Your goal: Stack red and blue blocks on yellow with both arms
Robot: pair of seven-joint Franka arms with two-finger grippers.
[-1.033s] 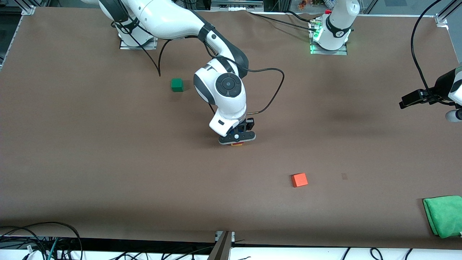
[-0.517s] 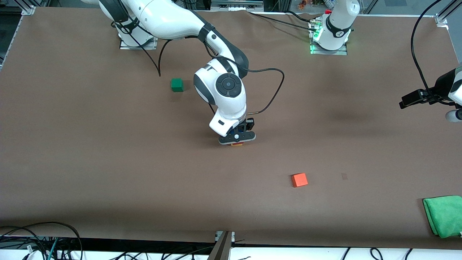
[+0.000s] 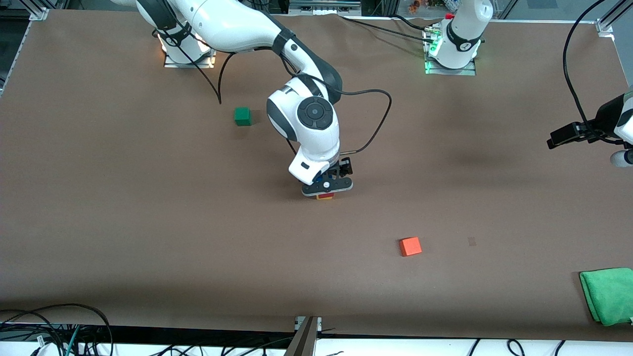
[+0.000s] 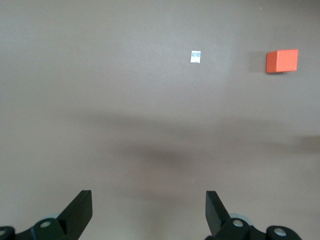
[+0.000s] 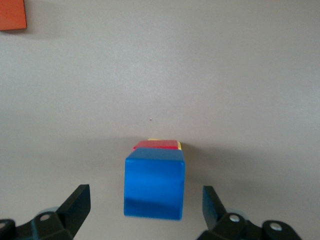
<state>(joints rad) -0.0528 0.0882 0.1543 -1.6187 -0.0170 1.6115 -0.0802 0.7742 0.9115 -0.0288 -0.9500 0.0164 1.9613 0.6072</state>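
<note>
Right wrist view shows the blue block (image 5: 154, 182) atop red (image 5: 156, 145) and yellow (image 5: 178, 144), right tool (image 5: 145, 210) released; left tool (image 4: 149, 212) waits spread.

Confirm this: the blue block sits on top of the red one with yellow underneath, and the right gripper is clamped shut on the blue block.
The stacking order is right, but the grip is not. In the right wrist view the right gripper stands open, its fingers apart on either side of the blue block without touching it. The blue block rests on the red block, with the yellow block underneath.
</note>
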